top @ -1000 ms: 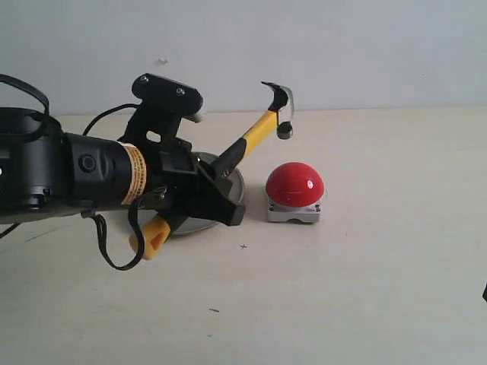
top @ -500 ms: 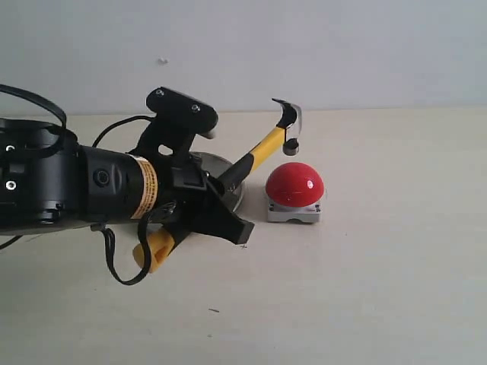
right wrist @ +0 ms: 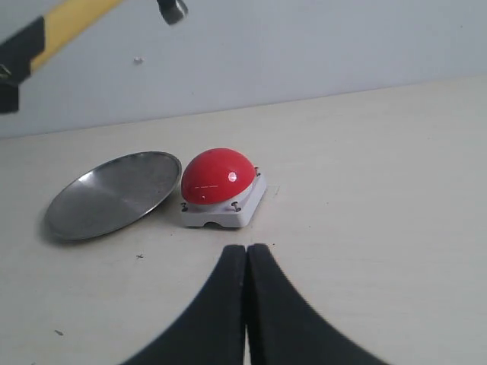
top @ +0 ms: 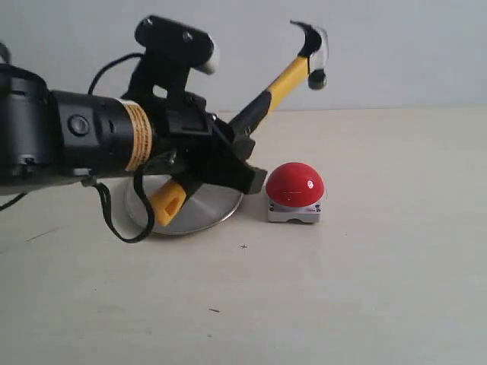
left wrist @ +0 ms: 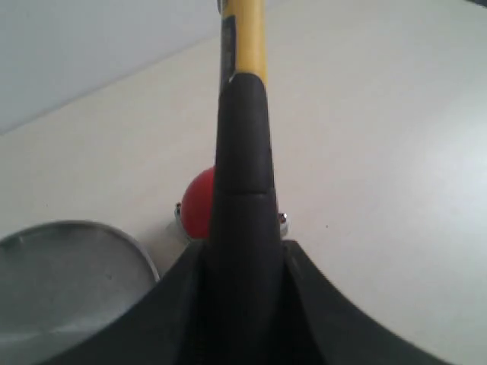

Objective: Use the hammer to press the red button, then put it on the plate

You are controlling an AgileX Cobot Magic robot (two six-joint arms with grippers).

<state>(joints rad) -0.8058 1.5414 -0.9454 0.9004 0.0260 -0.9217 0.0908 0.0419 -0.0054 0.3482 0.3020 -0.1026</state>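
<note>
My left gripper is shut on the black handle of the hammer. The hammer slants up to the right, its dark head high above the table and above the red button. The button sits on its grey-white base to the right of the silver plate, apart from the hammer. In the left wrist view the hammer handle runs between the jaws and covers part of the button, with the plate beside it. My right gripper is shut on nothing, well away from the button and the plate.
A pale tabletop spreads in front of and to the right of the button. A plain light wall stands behind. The left arm's black body and its cable loop hang over the left part of the plate.
The left arm has lifted and the hammer head has risen from just above the button to well above it. The button and the plate have not moved.
</note>
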